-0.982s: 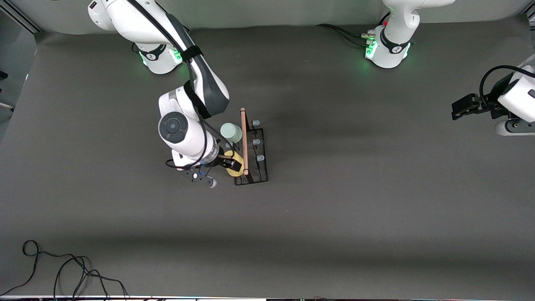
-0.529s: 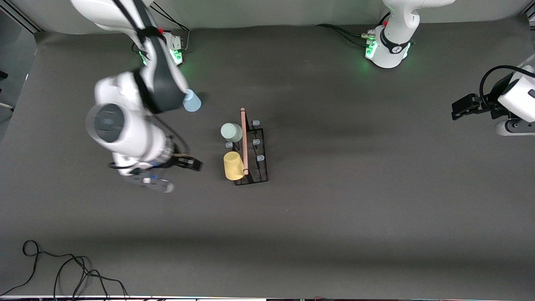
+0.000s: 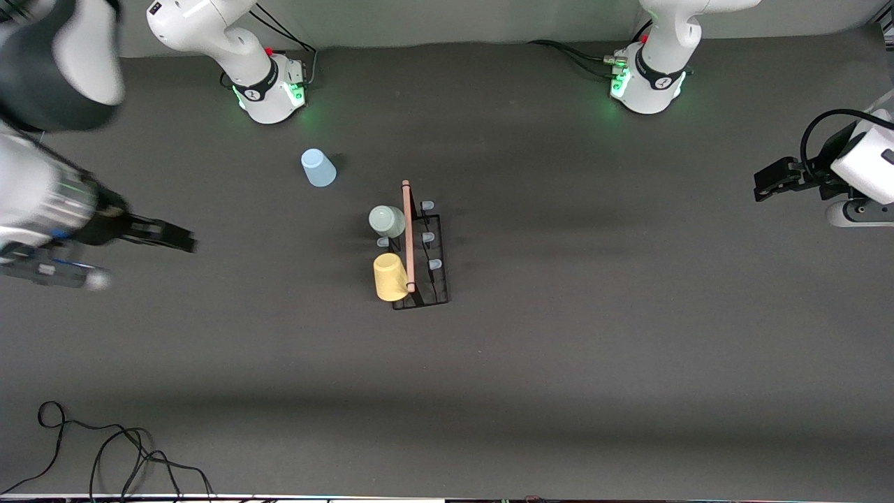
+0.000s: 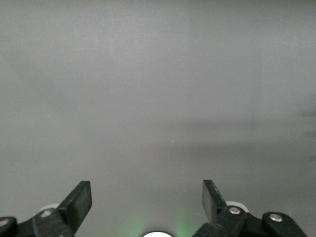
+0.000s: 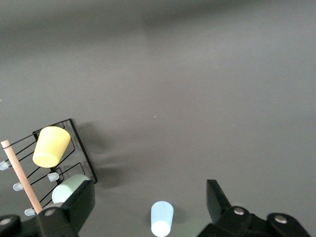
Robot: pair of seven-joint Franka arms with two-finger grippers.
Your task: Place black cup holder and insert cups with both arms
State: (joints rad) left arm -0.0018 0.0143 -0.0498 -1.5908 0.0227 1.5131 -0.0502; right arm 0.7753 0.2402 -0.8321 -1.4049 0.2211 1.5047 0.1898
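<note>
While the light blue cup (image 3: 318, 168) stands loose on the bench (image 3: 594, 349), farther from the camera than the black cup holder (image 3: 419, 255), your right gripper (image 3: 167, 237) hovers fingers spread, the left gripper (image 3: 768, 183) waiting likewise. It looks light and slick: pinch mid-wall, gently.

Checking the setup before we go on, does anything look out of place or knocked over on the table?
Only the light blue cup: it sits alone on the table, apart from the black cup holder, while the yellow cup and grey-green cup sit on its pegs. Nothing is spilled or damaged.
</note>
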